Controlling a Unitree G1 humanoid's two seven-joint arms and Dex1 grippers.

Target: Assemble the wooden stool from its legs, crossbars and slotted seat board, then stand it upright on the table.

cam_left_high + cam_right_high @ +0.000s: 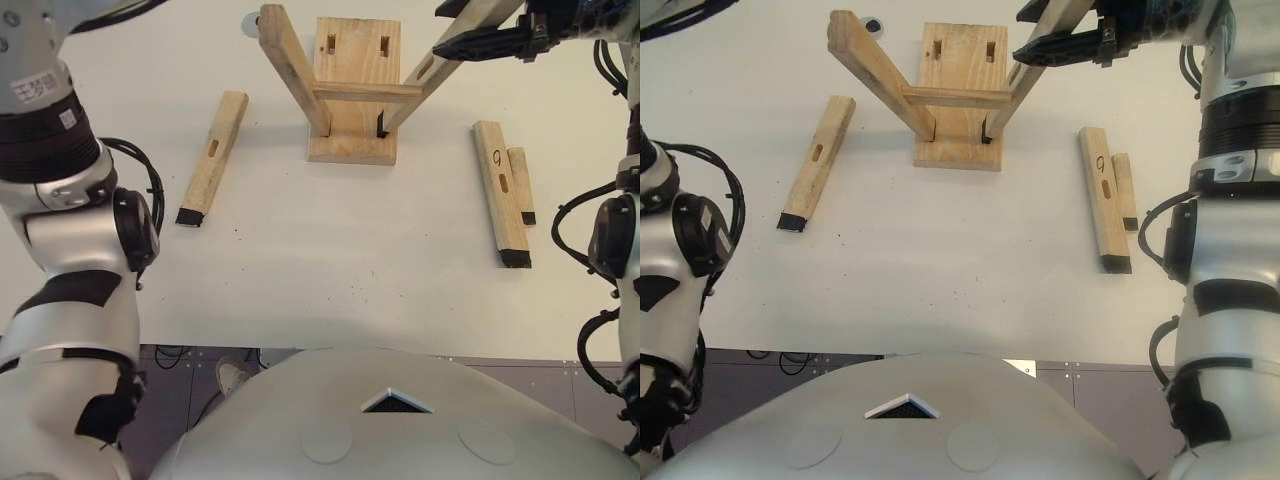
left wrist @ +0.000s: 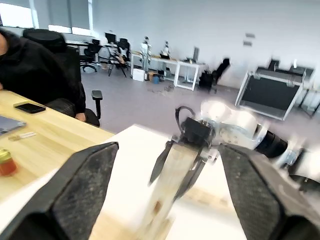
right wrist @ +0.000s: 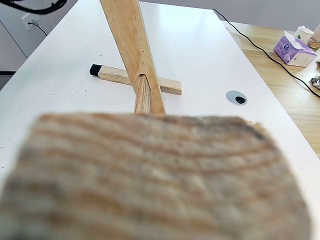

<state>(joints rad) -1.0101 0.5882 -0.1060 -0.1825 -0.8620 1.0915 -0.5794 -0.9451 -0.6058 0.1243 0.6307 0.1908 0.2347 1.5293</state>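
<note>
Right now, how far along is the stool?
Done: the left standing leg and right standing leg sit in the seat board's near slots, joined by a crossbar. In hand: the right gripper clamps the right standing leg. Left: two far slots are empty; the left loose leg, right loose leg and short crossbar lie on the table; then stand the stool upright.

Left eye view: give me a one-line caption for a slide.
Right gripper grips one leg of the half-built stool on the table, loose pieces lying either side.
</note>
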